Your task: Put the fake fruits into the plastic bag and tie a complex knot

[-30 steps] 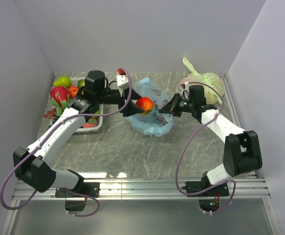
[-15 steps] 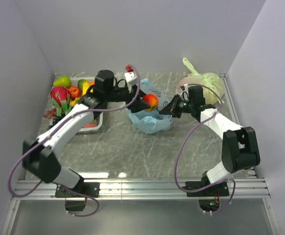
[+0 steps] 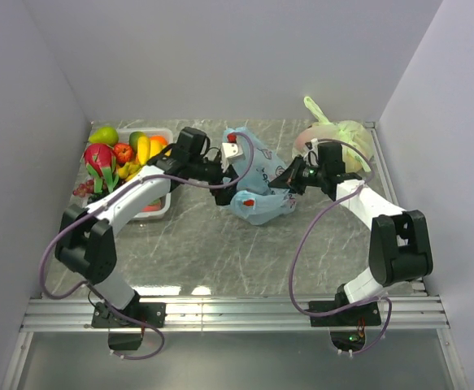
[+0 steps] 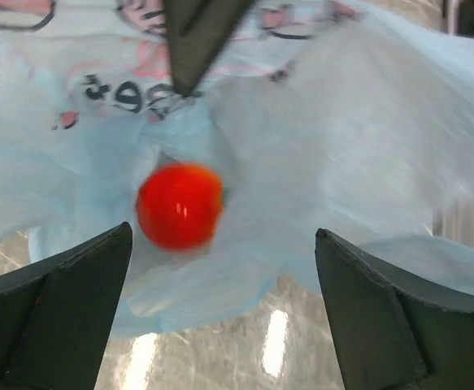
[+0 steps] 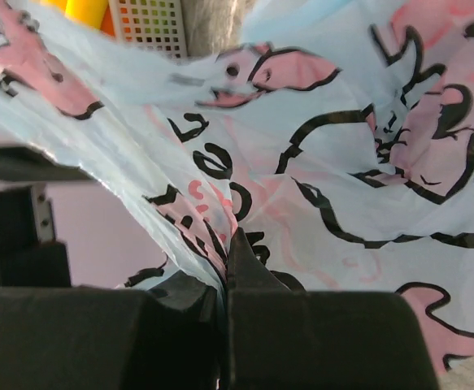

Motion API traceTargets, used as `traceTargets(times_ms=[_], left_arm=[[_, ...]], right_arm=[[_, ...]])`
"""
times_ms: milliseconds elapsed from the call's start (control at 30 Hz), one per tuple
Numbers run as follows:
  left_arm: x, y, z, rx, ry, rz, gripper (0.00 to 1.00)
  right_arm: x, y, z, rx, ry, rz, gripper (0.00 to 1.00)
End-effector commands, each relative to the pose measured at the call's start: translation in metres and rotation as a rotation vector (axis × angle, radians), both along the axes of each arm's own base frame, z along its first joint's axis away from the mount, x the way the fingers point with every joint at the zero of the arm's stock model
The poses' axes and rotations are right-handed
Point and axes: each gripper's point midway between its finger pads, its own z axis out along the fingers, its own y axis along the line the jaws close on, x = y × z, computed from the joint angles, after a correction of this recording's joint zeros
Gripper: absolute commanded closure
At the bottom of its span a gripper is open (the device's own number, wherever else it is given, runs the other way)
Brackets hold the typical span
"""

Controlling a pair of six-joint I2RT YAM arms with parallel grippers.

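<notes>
The light-blue plastic bag [image 3: 261, 175] lies open at the table's middle back. My right gripper [image 3: 288, 180] is shut on its right edge and holds it up; in the right wrist view the jaws [image 5: 230, 244] pinch the printed film [image 5: 342, 162]. My left gripper [image 3: 227, 176] is open and empty at the bag's left side. In the left wrist view its fingers [image 4: 66, 284] stand wide apart over the bag [image 4: 358, 146]. A red-orange fake fruit [image 4: 180, 205] lies loose inside the bag, also seen from above [image 3: 250, 202]. No knot shows.
A white tray [image 3: 162, 211] at the back left holds more fake fruits: a green apple [image 3: 104, 135], a red apple [image 3: 123, 152], a banana [image 3: 143, 150]. Purple grapes [image 3: 84, 188] lie beside it. A pale yellow-green tied bag [image 3: 344, 138] sits at the back right.
My left gripper lowered the red-orange fruit over the bag and opened. The fruit now lies inside the bag. My right gripper kept its hold on the bag's edge.
</notes>
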Motion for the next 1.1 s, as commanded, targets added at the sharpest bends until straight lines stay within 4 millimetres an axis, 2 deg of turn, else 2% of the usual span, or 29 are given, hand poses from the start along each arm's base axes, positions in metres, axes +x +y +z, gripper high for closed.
traceTargets(times_ms=[0,167,200,233,333,433,533,567,600,633,667,700,733,767,800,833,867,900,967,1033,1067], left_arm=[[-0.027,0.012,0.027,-0.023,-0.126,-0.127,0.01],[-0.028,0.025,0.033,-0.031,-0.135,-0.159,0.01],[-0.03,0.027,0.029,-0.016,-0.145,-0.18,0.01],[-0.041,0.032,0.021,0.009,-0.155,-0.246,0.01],[-0.05,0.035,0.001,0.05,-0.17,-0.318,0.01],[-0.048,0.027,-0.006,0.037,-0.17,-0.312,0.01],[-0.046,0.01,-0.013,-0.007,-0.213,-0.324,0.01],[-0.045,-0.005,-0.014,-0.018,-0.262,-0.338,0.01],[-0.044,-0.013,-0.017,-0.021,-0.289,-0.338,0.01],[-0.046,-0.016,-0.029,-0.009,-0.266,-0.315,0.01],[-0.044,-0.027,-0.031,-0.019,-0.311,-0.317,0.01],[-0.046,-0.028,-0.038,-0.006,-0.328,-0.341,0.04],[-0.048,-0.031,-0.038,0.006,-0.35,-0.376,0.13],[-0.057,-0.031,-0.05,0.033,-0.325,-0.43,0.34],[-0.07,-0.02,-0.061,0.081,-0.288,-0.499,0.45],[-0.073,-0.016,-0.059,0.099,-0.286,-0.53,0.55],[-0.08,-0.007,-0.063,0.119,-0.274,-0.568,0.73],[-0.1,0.012,-0.071,0.167,-0.196,-0.615,0.8],[-0.112,0.03,-0.074,0.203,-0.251,-0.709,0.87],[-0.133,0.055,-0.085,0.263,-0.228,-0.79,0.89],[-0.137,0.061,-0.082,0.272,-0.244,-0.804,0.9]], right_arm=[[0.012,0.001,0.009,0.015,-0.033,-0.003,1.0],[0.015,0.001,0.004,0.009,-0.022,-0.004,1.0],[0.015,0.002,0.004,0.012,-0.016,-0.005,1.0],[0.015,0.002,0.003,0.015,-0.017,-0.005,1.0],[0.016,0.002,0.002,0.023,-0.009,-0.012,1.0],[0.016,0.002,0.001,0.022,-0.006,-0.012,1.0],[0.016,0.003,0.0,0.032,0.001,-0.015,1.0],[0.016,0.003,0.0,0.034,0.0,-0.017,1.0],[0.016,0.003,-0.001,0.034,0.005,-0.02,1.0],[0.016,0.003,-0.001,0.034,0.007,-0.02,1.0],[0.017,0.003,0.0,0.034,0.002,-0.021,1.0],[0.017,0.002,0.0,0.03,0.001,-0.021,1.0],[0.018,0.002,0.001,0.027,-0.002,-0.02,1.0],[0.019,0.002,0.003,0.026,-0.008,-0.02,1.0],[0.02,0.0,0.003,0.015,-0.013,-0.02,1.0],[0.022,-0.002,0.006,0.012,-0.021,-0.025,1.0],[0.026,-0.004,0.01,0.01,-0.035,-0.03,1.0],[0.03,-0.007,0.012,0.003,-0.044,-0.039,1.0],[0.038,-0.017,0.017,-0.001,-0.055,-0.064,1.0],[0.042,-0.024,0.023,0.001,-0.067,-0.075,1.0],[0.041,-0.025,0.023,0.002,-0.061,-0.075,1.0]])
